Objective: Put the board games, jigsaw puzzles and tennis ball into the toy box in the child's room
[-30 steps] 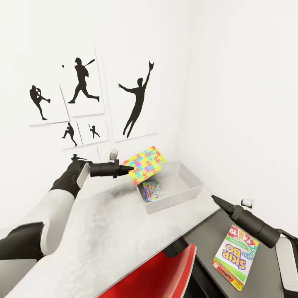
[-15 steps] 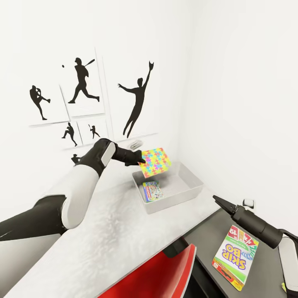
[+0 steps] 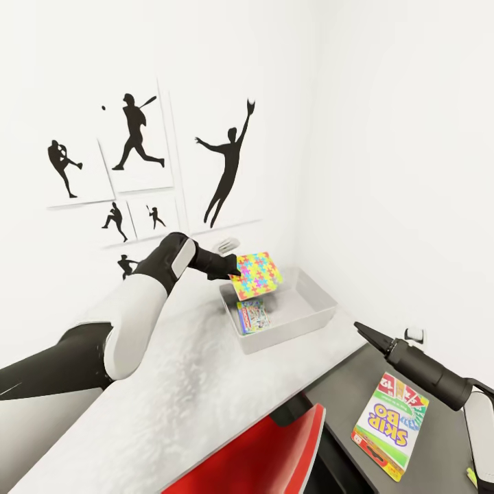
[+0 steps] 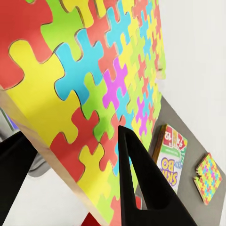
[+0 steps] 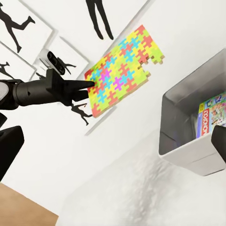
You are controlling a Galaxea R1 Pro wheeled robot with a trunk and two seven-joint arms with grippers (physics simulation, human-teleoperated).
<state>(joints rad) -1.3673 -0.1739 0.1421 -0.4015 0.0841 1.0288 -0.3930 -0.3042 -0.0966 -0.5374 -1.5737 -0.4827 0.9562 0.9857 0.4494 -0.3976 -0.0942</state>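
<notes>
White-shelled arms, black joints, tapered black gripper (image 3: 235, 269) fingers.

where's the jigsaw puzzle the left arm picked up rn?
Head view: the jigsaw puzzle is held in the left claw, tilted in the air over the near-left end of the toy box.

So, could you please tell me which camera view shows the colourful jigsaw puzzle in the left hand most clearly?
The right wrist view: the whole jigsaw puzzle shows there, edges included, pinched by the left hand above the toy box. The left wrist view crops it, too close to see its outline. The head view shows it whole but small, over the box.
</notes>
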